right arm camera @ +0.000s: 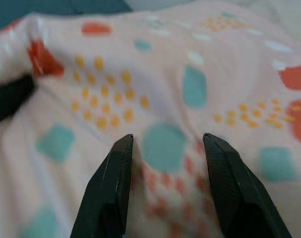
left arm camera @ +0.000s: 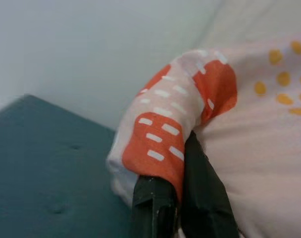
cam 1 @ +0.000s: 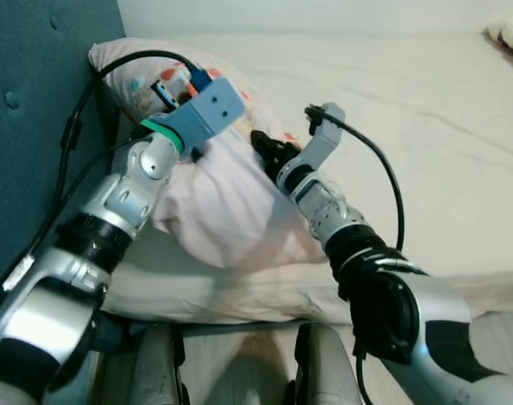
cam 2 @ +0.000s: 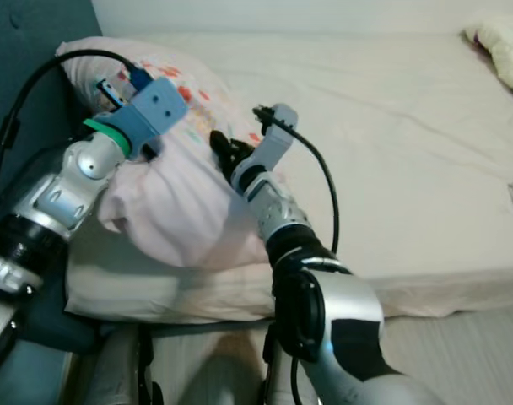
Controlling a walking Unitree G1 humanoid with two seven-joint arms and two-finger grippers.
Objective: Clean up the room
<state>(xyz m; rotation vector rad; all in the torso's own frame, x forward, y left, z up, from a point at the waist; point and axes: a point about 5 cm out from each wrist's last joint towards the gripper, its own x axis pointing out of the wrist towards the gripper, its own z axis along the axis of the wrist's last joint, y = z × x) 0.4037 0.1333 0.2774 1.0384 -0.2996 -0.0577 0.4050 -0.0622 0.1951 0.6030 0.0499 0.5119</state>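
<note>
While the left gripper (left arm camera: 177,198) pinches a fold of the pillow (cam 1: 214,202) on the bed (cam 1: 425,126), the right gripper (right arm camera: 165,163) hovers spread over it.

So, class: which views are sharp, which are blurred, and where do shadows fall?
Left wrist view: the pillow fold is fairly sharp, the left gripper soft. Right wrist view: the pillow print is blurred behind the right gripper. Eye views: evenly lit, shadow under the pillow.

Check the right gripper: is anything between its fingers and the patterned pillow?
Nothing visible. The right gripper is open right at the pillow, fabric showing between its fingers. The left gripper is shut on a fold of the pillow near the teal headboard.
</note>
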